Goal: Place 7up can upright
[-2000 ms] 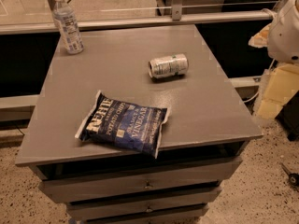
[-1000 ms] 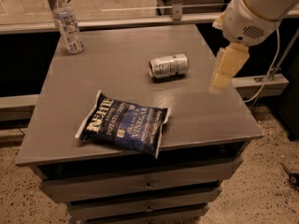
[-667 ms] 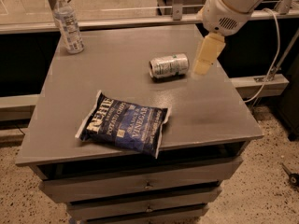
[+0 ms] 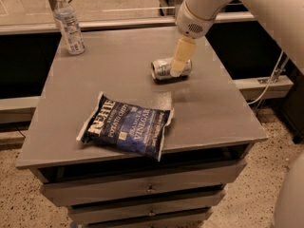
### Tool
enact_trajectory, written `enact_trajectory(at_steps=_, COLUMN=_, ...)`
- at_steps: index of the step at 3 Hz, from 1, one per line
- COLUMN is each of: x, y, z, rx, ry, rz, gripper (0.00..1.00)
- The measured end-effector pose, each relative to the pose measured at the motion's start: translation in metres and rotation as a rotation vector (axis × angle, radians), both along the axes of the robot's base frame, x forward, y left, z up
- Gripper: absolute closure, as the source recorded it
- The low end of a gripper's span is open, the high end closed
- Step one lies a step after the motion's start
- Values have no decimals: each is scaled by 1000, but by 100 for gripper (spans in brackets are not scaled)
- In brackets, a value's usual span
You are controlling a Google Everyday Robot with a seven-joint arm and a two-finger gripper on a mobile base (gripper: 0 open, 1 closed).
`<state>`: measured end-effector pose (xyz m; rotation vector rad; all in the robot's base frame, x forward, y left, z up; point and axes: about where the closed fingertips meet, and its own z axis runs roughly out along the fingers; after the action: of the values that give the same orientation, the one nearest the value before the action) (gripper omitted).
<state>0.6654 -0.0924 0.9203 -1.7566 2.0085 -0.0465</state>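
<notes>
Item: can (image 4: 161,69) lay sideways on the table (image 4: 114,75), your gripper (image 4: 177,69) just over it, open.

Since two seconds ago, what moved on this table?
The gripper swung in from the right and now hangs just in front of the 7up can. Nothing was visibly taken hold of. The 7up can still lies on its side, and the chip bag and water bottle kept their places on the table.
</notes>
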Motion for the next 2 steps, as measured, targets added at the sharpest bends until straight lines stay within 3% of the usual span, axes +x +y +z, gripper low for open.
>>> enact_trajectory(at_steps=2, x=26, y=14, z=-44, rx=-67, ry=75, rz=15, gripper=0)
